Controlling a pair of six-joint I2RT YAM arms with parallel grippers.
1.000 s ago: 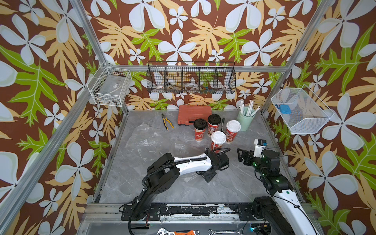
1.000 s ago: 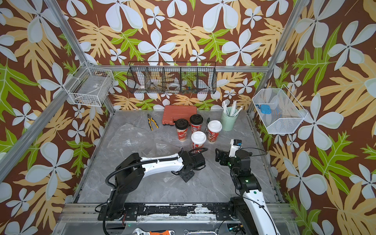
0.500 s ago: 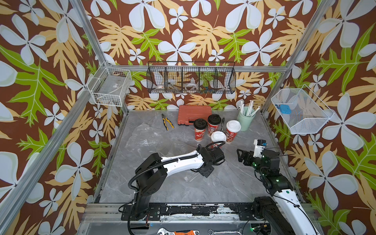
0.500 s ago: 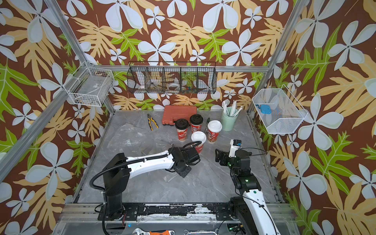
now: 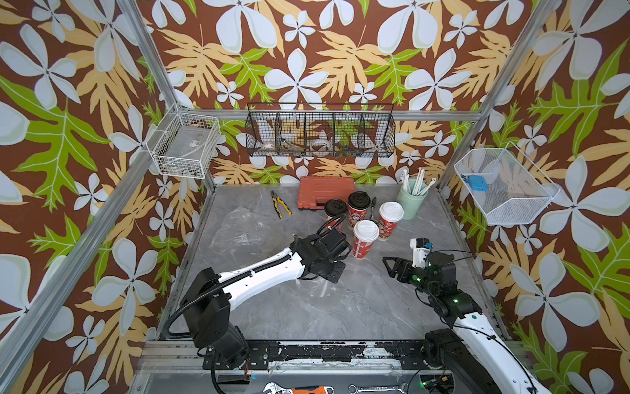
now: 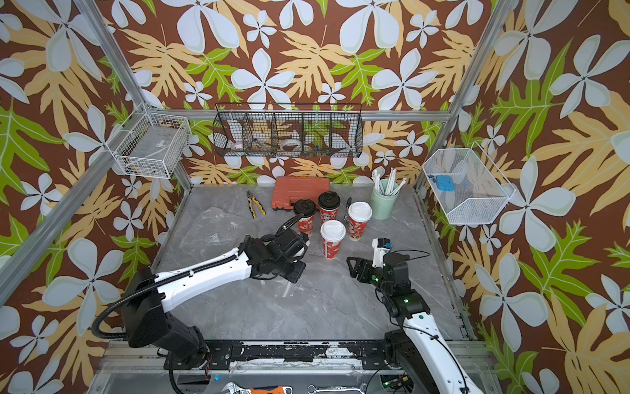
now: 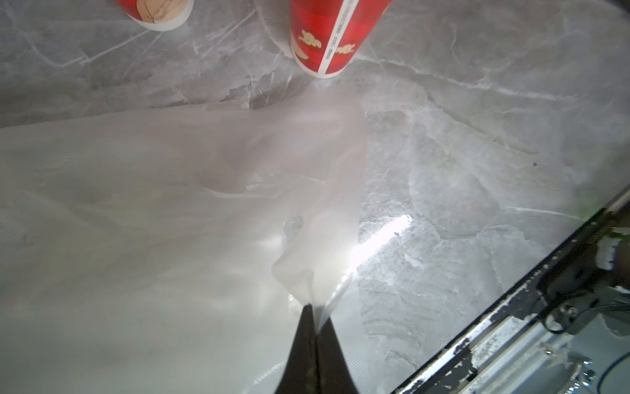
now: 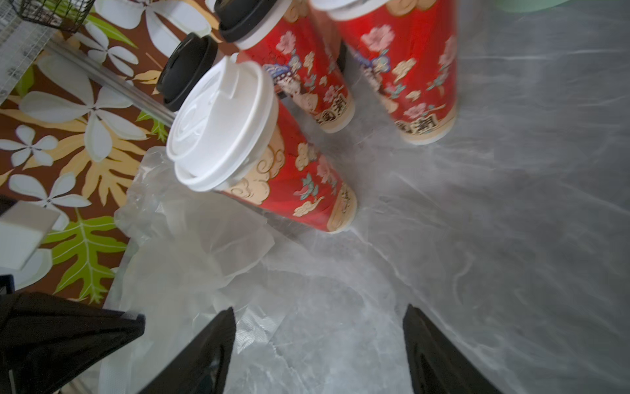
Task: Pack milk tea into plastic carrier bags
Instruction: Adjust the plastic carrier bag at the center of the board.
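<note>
Gold-framed characters that read as 国潮 stand near the base of a black-lidded milk tea cup (image 8: 300,78) and a white-lidded milk tea cup (image 8: 399,68). The seam-strip print on the left wrist view's milk tea cup (image 7: 327,37) is too blurred to read.

Milk tea cups (image 5: 365,238) stand on the table (image 5: 341,307), before the case (image 5: 325,192).

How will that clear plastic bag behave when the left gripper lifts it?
Probably floppy: the plastic bag drapes in soft folds from where the left gripper pinches it. Likely very light, since the thin film is see-through. It may slip or stretch, as only a small edge sits between the jaws.
</note>
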